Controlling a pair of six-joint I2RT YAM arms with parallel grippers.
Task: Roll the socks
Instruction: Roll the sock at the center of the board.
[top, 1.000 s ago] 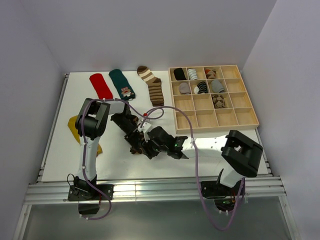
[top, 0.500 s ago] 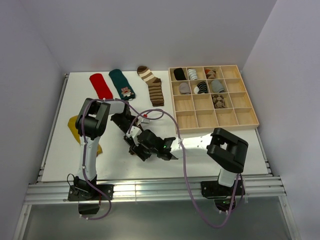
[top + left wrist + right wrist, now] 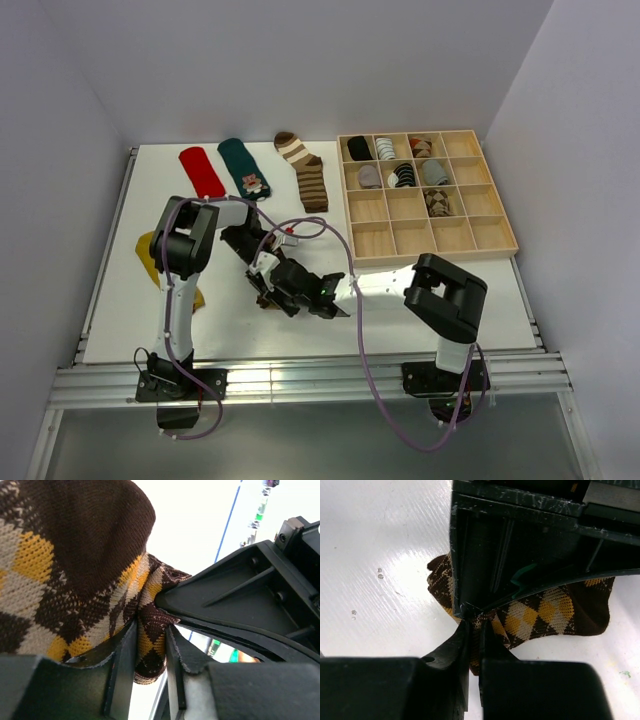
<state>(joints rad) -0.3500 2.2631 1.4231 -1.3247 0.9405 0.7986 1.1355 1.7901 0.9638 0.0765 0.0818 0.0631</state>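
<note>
Working mid-table, toward the near edge and well left of the wooden tray [image 3: 432, 257], you have both grippers on the brown argyle sock [image 3: 545, 612], which lies bunched on the white table [image 3: 130, 300]. Right gripper [image 3: 472, 645]: fingers [image 3: 451, 647] pressed together, pinching a thin fold at the sock's edge. Left gripper [image 3: 150, 652]: jaws a little apart with a wad of the same sock standing between them; whether they press it or only flank it, I cannot tell. The two grippers sit nose to nose over the cloth, touching or close to it.

Handling, as I judge it: light, limp knit with no stiffness. It will sag, stretch and fold wherever you let it, and a loose roll will likely spring open once released. Not fragile, not slick. The knit should catch well on the jaws, perhaps too well, so it may drag along when you let go. Take hold on a doubled layer or the rolled bulk, not on one thin edge, which will only stretch. For closing the roll the cuff opening seems the place, though I cannot make out the cuff in these views.

Waiting at the far edge: red sock [image 3: 202, 171], teal sock [image 3: 243, 167], striped sock [image 3: 306, 172]. Mustard sock [image 3: 148, 250] lies at the left, partly under the left arm [image 3: 180, 250]. The tray's far cells hold rolled socks [image 3: 400, 175].
</note>
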